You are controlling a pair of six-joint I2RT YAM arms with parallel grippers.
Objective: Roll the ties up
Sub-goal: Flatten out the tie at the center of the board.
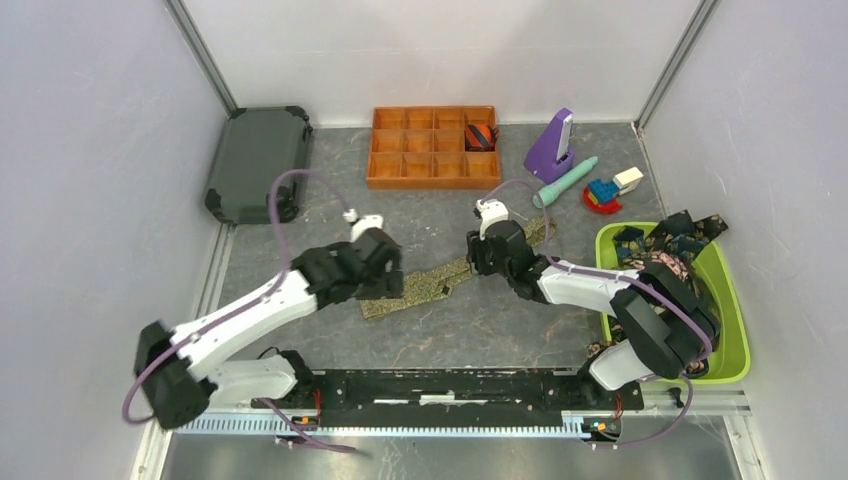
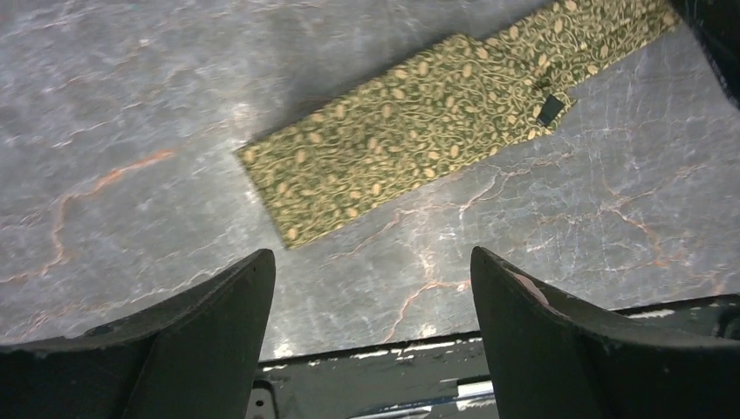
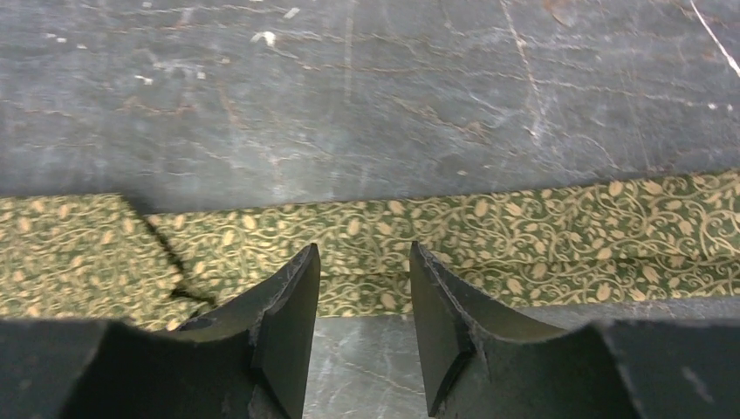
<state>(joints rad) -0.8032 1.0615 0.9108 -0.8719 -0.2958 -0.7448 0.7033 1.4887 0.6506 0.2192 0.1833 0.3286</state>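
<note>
Olive-green tie (image 1: 430, 283) lies flat on the surface (image 1: 480, 330) at the centre of the top view, slanting lower left to upper right, wide end lower left. Other ties (image 1: 660, 250) are heaped in the green bin (image 1: 735, 330) at the right edge.

Step, as judged: start the roll. Catch one end across its full width and turn it over square, edges aligned. The other arm pins the strip so it cannot skew.

Left pincer (image 2: 371, 262): spread wide, empty, short of the wide end.

Right pincer (image 3: 365, 262): half spread over the tie's near edge, mid-length. Pinches nothing; contact unclear.
</note>
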